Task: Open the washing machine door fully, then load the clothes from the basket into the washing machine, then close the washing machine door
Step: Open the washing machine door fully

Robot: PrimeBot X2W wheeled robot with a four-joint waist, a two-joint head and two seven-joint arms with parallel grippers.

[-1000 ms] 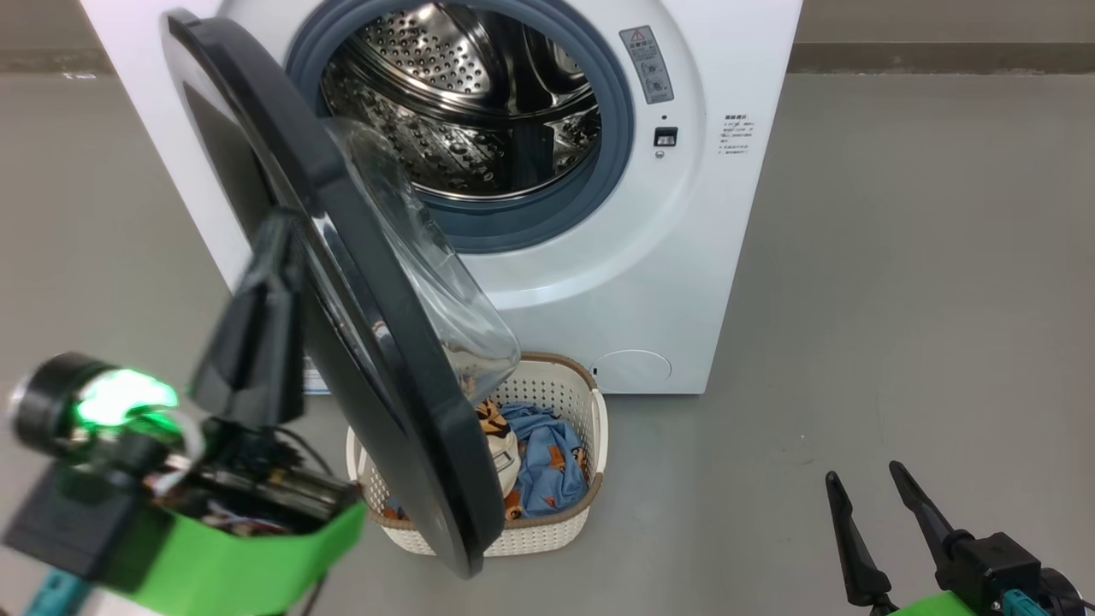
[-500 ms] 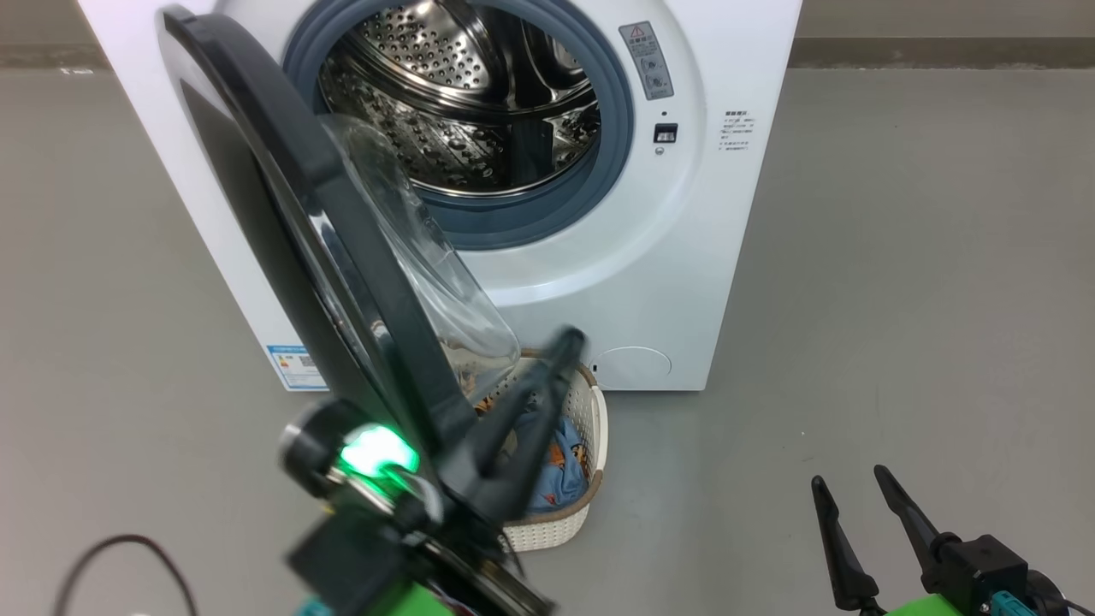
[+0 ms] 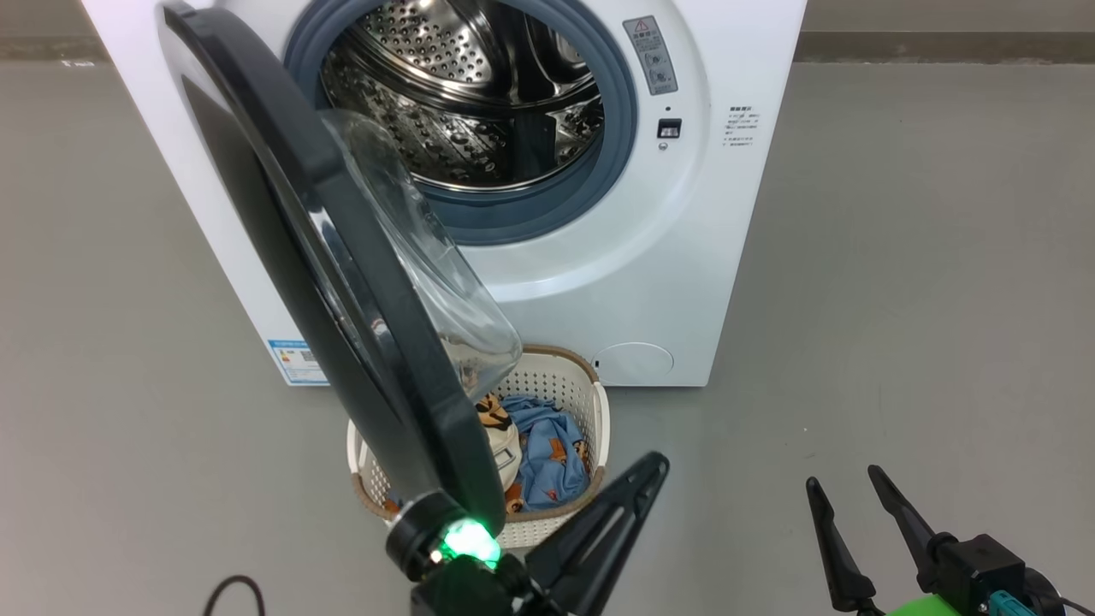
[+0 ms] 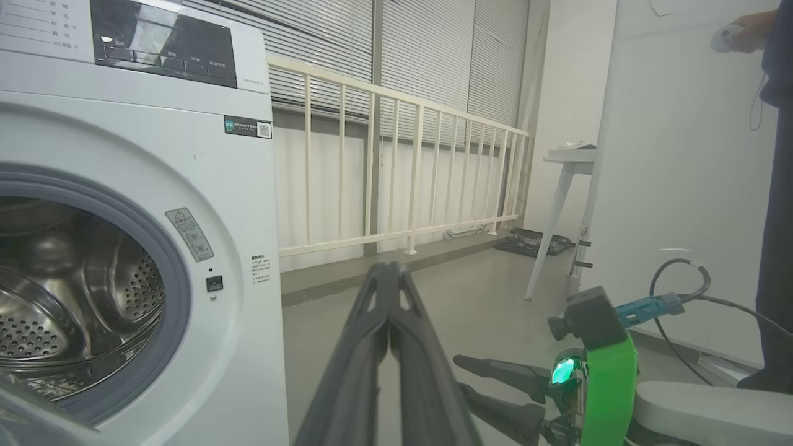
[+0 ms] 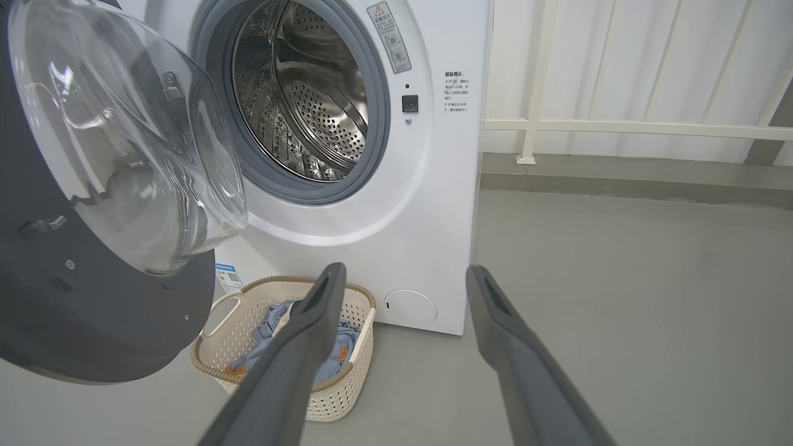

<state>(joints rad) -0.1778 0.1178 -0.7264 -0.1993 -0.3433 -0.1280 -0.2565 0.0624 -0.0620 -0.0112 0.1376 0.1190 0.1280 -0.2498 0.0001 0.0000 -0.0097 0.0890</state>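
The white washing machine [image 3: 710, 257] stands with its steel drum [image 3: 462, 94] showing. The washing machine door [image 3: 282, 180], black-rimmed with a clear glass bowl [image 3: 428, 274], is swung out towards me, roughly edge-on. Under its lower edge sits the cream basket [image 3: 599, 411] holding blue bear-print clothes [image 3: 547, 445] and a cream piece. My left gripper [image 3: 652, 469] is shut and empty, just right of the basket and below the door. The right gripper [image 3: 843, 481] hangs open over bare floor at the lower right. In the right wrist view the open gripper [image 5: 404, 272] points at the machine's lower right front, right of the basket [image 5: 217, 365].
Grey floor spreads to the right of the machine. A dark cable [image 3: 227, 595] lies at the bottom left. Beyond the machine are a cream railing [image 4: 403, 155], a white table [image 4: 567, 155] and a person [image 4: 777, 217] at the wall.
My left gripper has swung from the door's outer left side down and right, to below the door beside the basket. The door and the right gripper stay much as they were.
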